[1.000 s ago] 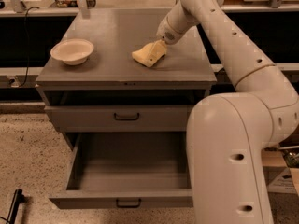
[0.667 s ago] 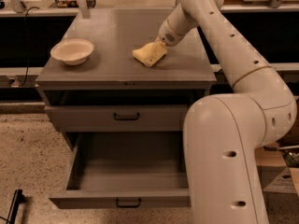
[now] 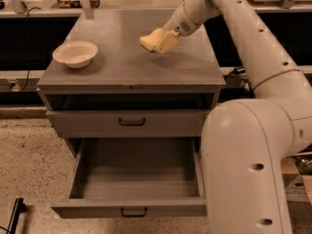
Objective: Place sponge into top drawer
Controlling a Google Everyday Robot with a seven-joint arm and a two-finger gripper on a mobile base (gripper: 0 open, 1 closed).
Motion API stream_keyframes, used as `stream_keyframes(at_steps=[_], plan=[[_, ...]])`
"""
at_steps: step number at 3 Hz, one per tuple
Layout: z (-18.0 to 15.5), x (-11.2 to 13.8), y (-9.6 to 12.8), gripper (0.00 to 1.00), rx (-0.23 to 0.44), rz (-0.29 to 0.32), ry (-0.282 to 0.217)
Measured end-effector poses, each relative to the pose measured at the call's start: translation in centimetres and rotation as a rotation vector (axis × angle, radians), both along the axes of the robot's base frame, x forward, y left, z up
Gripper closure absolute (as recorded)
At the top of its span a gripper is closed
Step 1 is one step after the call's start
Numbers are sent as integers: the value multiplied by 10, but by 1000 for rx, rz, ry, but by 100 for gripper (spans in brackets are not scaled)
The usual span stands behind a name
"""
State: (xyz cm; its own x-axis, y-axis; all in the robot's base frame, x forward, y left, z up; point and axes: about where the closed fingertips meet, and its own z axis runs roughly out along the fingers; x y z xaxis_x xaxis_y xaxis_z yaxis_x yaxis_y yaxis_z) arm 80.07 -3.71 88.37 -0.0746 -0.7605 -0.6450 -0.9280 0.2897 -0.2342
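The pale yellow sponge [image 3: 155, 40] hangs a little above the grey cabinet top [image 3: 117, 67], right of its middle, with a shadow under it. My gripper [image 3: 169, 35] comes in from the upper right and is shut on the sponge's right end. A lower drawer [image 3: 136, 177] is pulled out at the bottom of the cabinet, a wide shallow grey tray with nothing in it and a small black handle [image 3: 134, 212] on its front. It lies below and in front of the sponge.
A cream round bowl [image 3: 75, 53] sits on the left of the cabinet top. A shut drawer front [image 3: 127, 123] with a like handle is above the open drawer. My arm's large white body [image 3: 248, 165] stands right of the open drawer. Speckled floor lies to the left.
The sponge was lying on the cabinet top with the gripper at its right end. Now it is raised off the surface in the gripper.
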Motion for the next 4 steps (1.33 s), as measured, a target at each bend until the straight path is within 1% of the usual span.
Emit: stream_keyframes(at_steps=[1, 2, 3, 4], plan=[[55, -31, 1, 100, 87, 115, -96], [90, -87, 3, 100, 143, 185, -87], [60, -103, 17, 100, 124, 219, -22], [57, -100, 16, 100, 134, 217, -15]])
